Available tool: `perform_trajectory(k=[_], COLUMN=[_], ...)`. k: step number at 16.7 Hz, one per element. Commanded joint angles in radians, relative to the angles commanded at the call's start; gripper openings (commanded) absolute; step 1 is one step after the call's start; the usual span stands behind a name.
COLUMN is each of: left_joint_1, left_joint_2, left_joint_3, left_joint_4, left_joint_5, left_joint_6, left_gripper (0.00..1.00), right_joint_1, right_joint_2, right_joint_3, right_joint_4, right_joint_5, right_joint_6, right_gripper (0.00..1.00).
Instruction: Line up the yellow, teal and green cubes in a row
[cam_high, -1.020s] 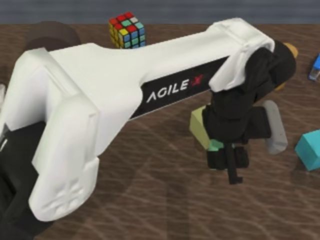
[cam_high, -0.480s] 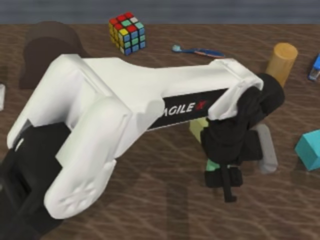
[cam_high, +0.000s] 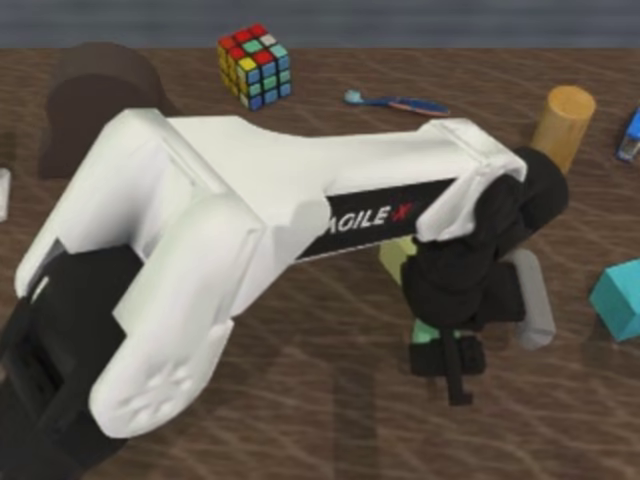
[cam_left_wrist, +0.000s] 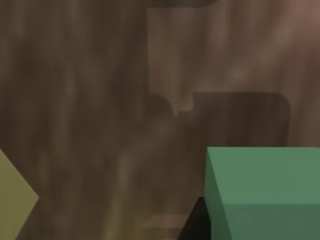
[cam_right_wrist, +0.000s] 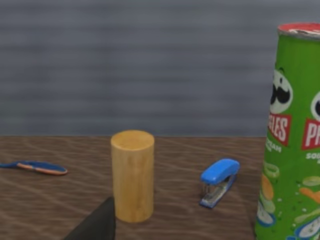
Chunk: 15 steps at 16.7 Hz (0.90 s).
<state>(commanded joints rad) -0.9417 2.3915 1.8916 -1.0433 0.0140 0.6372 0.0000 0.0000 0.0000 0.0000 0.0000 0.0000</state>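
Observation:
My left gripper (cam_high: 447, 357) is right of the table's centre, shut on the mint green cube (cam_high: 427, 331), of which only a sliver shows under the black wrist. The left wrist view shows the green cube (cam_left_wrist: 265, 195) with one dark finger (cam_left_wrist: 197, 227) against its side. The pale yellow cube (cam_high: 394, 254) lies just behind the gripper, mostly hidden by the arm; its corner (cam_left_wrist: 12, 205) shows in the left wrist view. The teal cube (cam_high: 620, 298) sits apart at the right edge. My right gripper is outside the top view; one of its fingers (cam_right_wrist: 97, 225) shows, holding nothing.
A multicoloured puzzle cube (cam_high: 253, 65), a toothbrush (cam_high: 395, 101), an orange cylinder (cam_high: 563, 125) and a blue stapler (cam_high: 630, 135) stand along the back. A brown block (cam_high: 95, 95) is at the back left. A green crisps can (cam_right_wrist: 292, 135) stands near the right gripper.
Over the last second my left arm swung down and toward the front with the green cube, uncovering the toothbrush and cylinder. It has held still for the last half second.

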Motion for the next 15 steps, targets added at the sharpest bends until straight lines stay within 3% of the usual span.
perform_trajectory(k=[8,15], left_joint_1=[0.000,0.000], left_joint_2=[0.000,0.000], left_joint_3=[0.000,0.000], left_joint_4=[0.000,0.000], left_joint_5=[0.000,0.000], left_joint_6=[0.000,0.000], left_gripper=[0.98,1.00], right_joint_1=[0.000,0.000], right_joint_2=[0.000,0.000], right_joint_3=[0.000,0.000], right_joint_4=[0.000,0.000], right_joint_5=[0.000,0.000], right_joint_6=[0.000,0.000], right_gripper=[1.00,1.00])
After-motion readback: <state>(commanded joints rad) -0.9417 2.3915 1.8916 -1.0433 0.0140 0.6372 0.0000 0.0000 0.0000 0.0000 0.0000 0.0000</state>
